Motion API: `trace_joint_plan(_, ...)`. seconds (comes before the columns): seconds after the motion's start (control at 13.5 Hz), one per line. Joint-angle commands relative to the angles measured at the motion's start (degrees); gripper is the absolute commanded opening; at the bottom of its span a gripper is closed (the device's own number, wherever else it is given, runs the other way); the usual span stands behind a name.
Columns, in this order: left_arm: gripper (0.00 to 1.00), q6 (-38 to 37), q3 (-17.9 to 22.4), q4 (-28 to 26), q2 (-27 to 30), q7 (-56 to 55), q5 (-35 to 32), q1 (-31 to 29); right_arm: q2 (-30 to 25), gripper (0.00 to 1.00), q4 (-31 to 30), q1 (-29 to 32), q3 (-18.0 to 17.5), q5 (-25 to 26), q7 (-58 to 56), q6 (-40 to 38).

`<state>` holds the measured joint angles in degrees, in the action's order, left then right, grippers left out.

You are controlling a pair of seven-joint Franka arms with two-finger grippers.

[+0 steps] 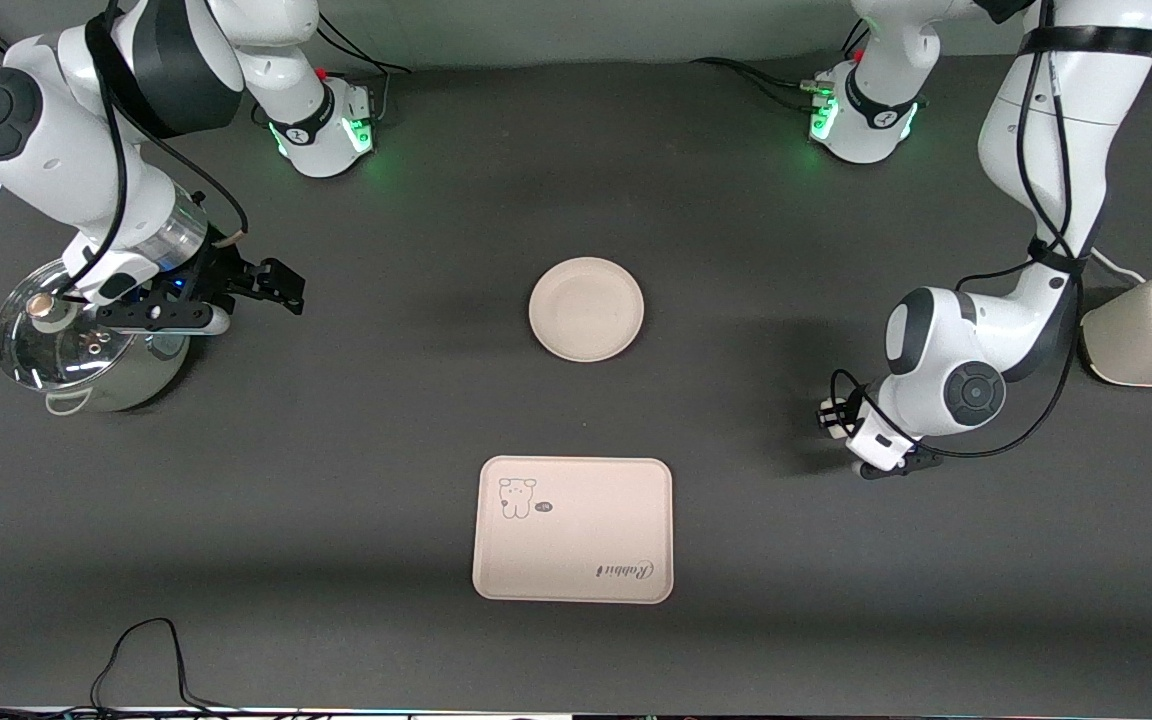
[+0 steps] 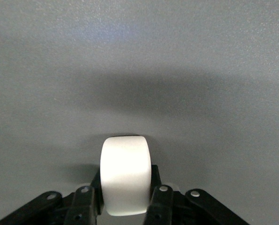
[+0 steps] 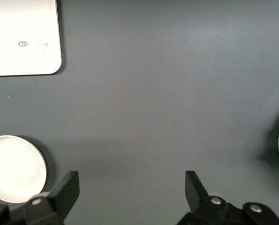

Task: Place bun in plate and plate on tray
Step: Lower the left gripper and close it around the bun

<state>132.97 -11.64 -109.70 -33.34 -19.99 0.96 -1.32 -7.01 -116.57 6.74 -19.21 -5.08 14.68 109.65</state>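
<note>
The white bun [image 2: 124, 173] sits between the fingers of my left gripper [image 2: 125, 187], which is shut on it, low over the bare table toward the left arm's end [image 1: 836, 415]. The round cream plate [image 1: 586, 308] lies empty at the table's middle; it also shows in the right wrist view [image 3: 15, 168]. The cream-pink tray [image 1: 574, 530] with the animal drawing lies nearer the front camera than the plate and shows in the right wrist view [image 3: 22, 37] too. My right gripper [image 1: 276, 285] is open and empty [image 3: 132, 180] beside the pot.
A cream-white pot with a glass lid [image 1: 66, 340] stands at the right arm's end, partly under that arm. A cream toaster [image 1: 1151, 330] stands at the left arm's end. A black cable [image 1: 146, 650] lies by the front edge.
</note>
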Motion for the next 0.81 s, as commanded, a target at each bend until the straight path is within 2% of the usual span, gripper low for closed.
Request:
trace_joint_plan(0.0, 0.40, -2.09, 0.22, 1.06, 1.69, -0.93, 0.27, 0.62, -2.13, 1.00, -1.21, 0.73, -1.18, -1.43, 0.78, -1.81)
trace_joint_plan(0.22, 0.41, -11.20, 0.31, 4.05, 7.30, -0.75, 0.18, 0.44, -2.13, 1.00, -1.29, 0.73, -1.36, -1.43, 0.70, -1.81)
trace_joint_plan(0.59, 0.42, -32.21, 0.48, 6.86, 26.54, 0.21, 0.10, 0.27, -2.22, 1.00, -0.59, 1.00, -0.75, -1.52, 0.08, -1.29)
trace_joint_plan(0.74, 0.43, -37.41, 0.31, 7.22, 33.05, 0.74, 0.18, 0.35, -1.78, 1.00, -0.77, 1.08, -0.83, -1.60, 0.17, 0.47)
